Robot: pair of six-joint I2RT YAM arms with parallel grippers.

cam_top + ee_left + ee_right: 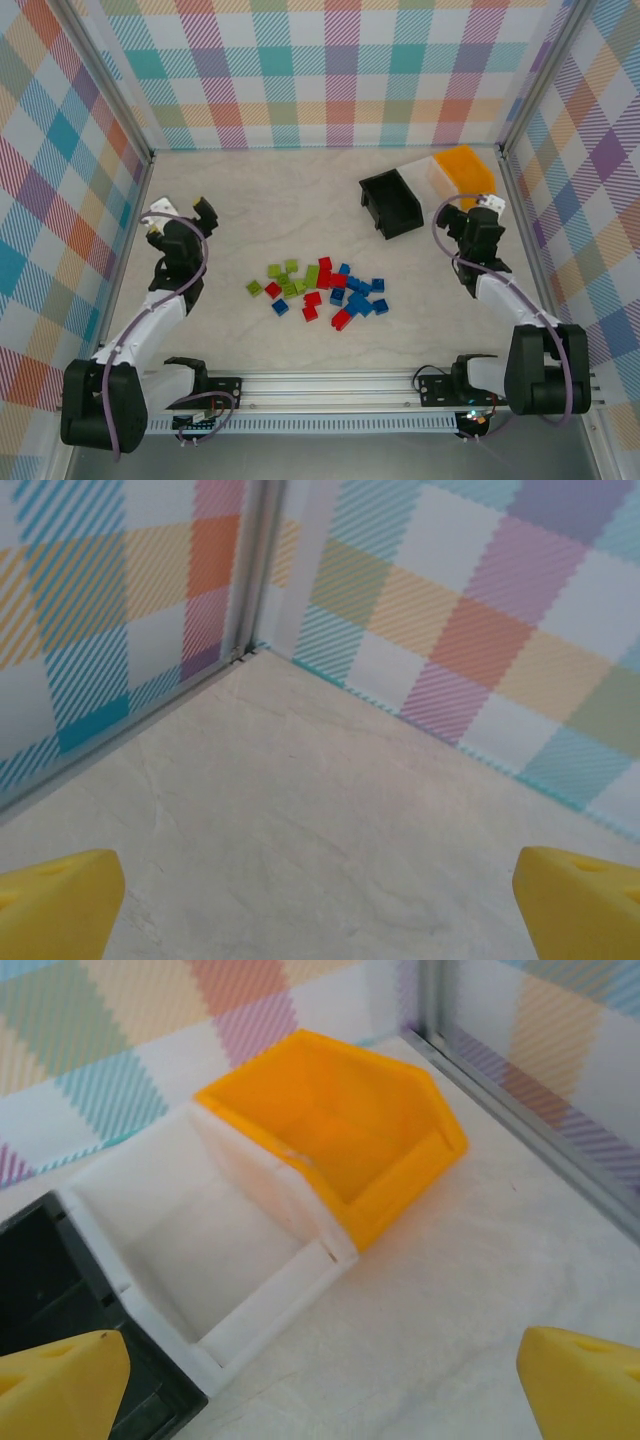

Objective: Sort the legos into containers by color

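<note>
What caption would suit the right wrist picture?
Open right tool facing joined orange bin, white bin and black bin.

Lime, red and blue legos (330, 280) are dotting a beige table (250, 200) — black bin (392, 203), white bin (420, 176), orange-yellow bin (465, 170), pastel plaid walls (320, 70).

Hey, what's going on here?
Sorting by color hasn't started: the green, red and blue legos lie piled in the middle of the table. The black bin, white bin and orange bin sit joined and seemingly empty at the far right. The left gripper and right gripper are both open, holding nothing.
</note>
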